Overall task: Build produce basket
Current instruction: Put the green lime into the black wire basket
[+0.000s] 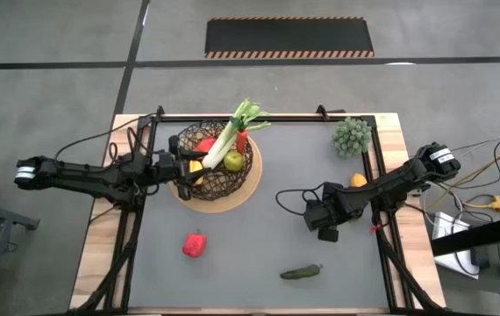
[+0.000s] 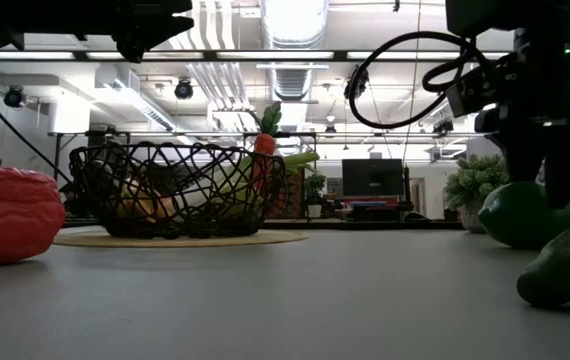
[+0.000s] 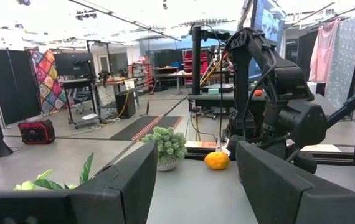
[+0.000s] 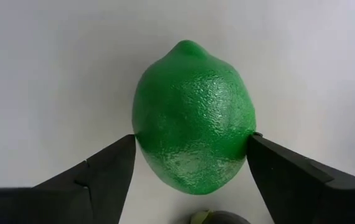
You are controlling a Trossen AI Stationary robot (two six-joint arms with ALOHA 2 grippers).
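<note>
Now, nearest the front edge of the table (image 1: pixel 259 290), the dark cucumber (image 1: pixel 301 273) is lying alone on the grey mat, and the red pepper (image 1: pixel 195 244) is sitting off toward the left arm's side, well apart from it. Moving back, the right end effector (image 4: pixel 190 158) is pointing straight down over the lime (image 4: pixel 194 115), its two fingers closing in on the lime's opposite flanks while the fruit is resting on the mat, but it is not yet gripping the lime. Just behind that arm, a yellow-orange fruit (image 1: pixel 358 181) is lying near the table's right rail. Over on the left, the left end effector (image 3: pixel 196 180) is hovering at the rim of the basket (image 1: pixel 241 171), fingers standing apart and holding nothing. Inside the basket, the leek (image 1: pixel 232 133) is leaning out over the far rim, beside the carrot (image 1: pixel 242 139), with the green apple (image 1: pixel 233 161) lying among them. Farthest back, the spiky plant (image 1: pixel 352 136) is sitting in the far right corner.
</note>
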